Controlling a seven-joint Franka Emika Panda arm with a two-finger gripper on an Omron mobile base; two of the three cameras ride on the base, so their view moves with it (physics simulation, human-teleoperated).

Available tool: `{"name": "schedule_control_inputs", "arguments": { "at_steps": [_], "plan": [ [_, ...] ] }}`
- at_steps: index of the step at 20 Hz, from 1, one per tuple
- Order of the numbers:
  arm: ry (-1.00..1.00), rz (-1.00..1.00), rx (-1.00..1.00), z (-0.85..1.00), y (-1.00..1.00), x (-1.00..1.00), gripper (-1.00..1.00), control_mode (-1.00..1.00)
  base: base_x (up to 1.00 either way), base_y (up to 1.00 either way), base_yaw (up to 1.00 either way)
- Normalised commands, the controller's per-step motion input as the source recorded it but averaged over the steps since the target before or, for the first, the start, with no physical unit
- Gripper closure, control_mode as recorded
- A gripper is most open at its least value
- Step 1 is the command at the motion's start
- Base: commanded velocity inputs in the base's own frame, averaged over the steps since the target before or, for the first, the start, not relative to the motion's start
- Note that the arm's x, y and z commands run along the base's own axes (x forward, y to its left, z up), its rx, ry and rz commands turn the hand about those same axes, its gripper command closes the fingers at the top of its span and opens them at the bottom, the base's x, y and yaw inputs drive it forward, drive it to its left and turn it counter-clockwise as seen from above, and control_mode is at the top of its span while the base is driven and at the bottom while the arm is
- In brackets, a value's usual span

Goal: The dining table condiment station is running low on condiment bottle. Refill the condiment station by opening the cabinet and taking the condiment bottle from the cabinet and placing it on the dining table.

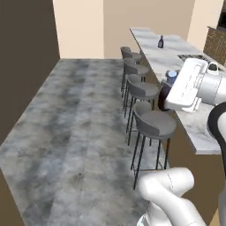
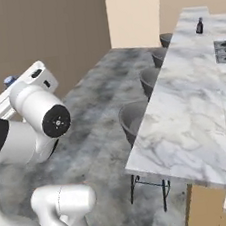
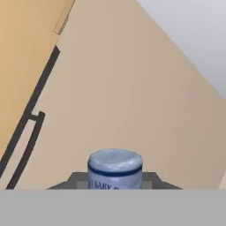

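Bottle's in the hand, riding toward the counter

The hand (image 1: 170, 90) sits right of centre in the left base view, closed down on the bottle (image 1: 167, 88), which shows dark with a blue cap, just at the near edge of the counter (image 1: 194, 128) and above the stools (image 1: 152, 121). In the hand view the cap (image 3: 114, 167) pokes up bottom centre between the fingers, so the grip looks to be on the body or shoulders, below the neck. My guess: it's small, light and rigid, probably glass-like and a bit slick, so holding the wide body beats pinching the narrow neck, and it wants setting down upright, gently. Another bottle (image 1: 161, 42) stands at the counter's far end, upper right.
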Motion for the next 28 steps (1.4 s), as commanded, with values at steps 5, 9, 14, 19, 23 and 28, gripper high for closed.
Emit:
{"name": "schedule_control_inputs", "arguments": {
  "at_steps": [5,9,14,19,23,28],
  "plan": [
    [0.0,0.0,0.0,0.0,0.0,0.0,1.0,1.0,1.0,0.74,-0.31],
    [0.0,0.0,0.0,0.0,0.0,0.0,1.0,1.0,1.0,0.19,-0.25],
    [0.0,0.0,0.0,0.0,0.0,0.0,1.0,1.0,1.0,0.0,-0.33],
    [0.0,0.0,0.0,0.0,0.0,0.0,1.0,1.0,1.0,0.68,-0.46],
    [0.0,0.0,0.0,0.0,0.0,0.0,1.0,1.0,1.0,1.0,-0.48],
    [0.0,0.0,0.0,0.0,0.0,0.0,1.0,1.0,0.87,1.0,-0.48]
  ]
}}
